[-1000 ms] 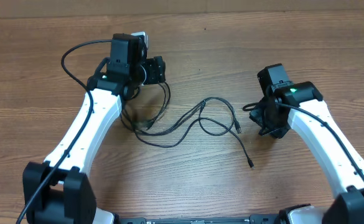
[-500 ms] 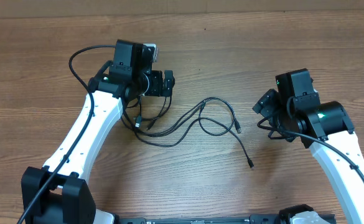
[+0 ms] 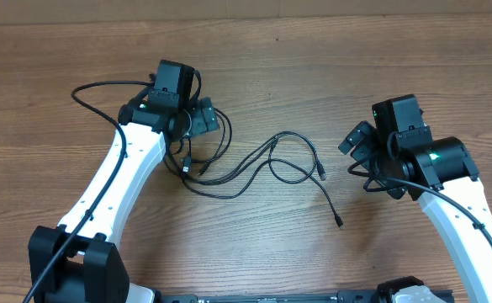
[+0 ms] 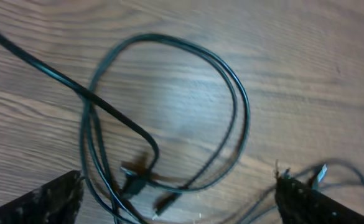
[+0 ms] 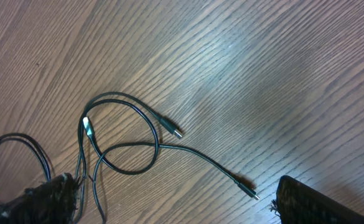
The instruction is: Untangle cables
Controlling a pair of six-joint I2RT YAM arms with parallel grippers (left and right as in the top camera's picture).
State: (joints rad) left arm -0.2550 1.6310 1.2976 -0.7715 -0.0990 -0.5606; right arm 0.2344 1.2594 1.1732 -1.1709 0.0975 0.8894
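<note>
The left gripper (image 3: 202, 118) has swung slightly back toward the left edge of the worktop (image 3: 27, 84), its fingers (image 4: 51, 199) spread wide and holding nothing. The right gripper (image 3: 357, 140), likewise spread and empty, has risen a little. The cables (image 3: 258, 160) lie mid-worktop, unmoved, their loops still crossing beneath the left gripper, so the untangling looks barely advanced.
</note>
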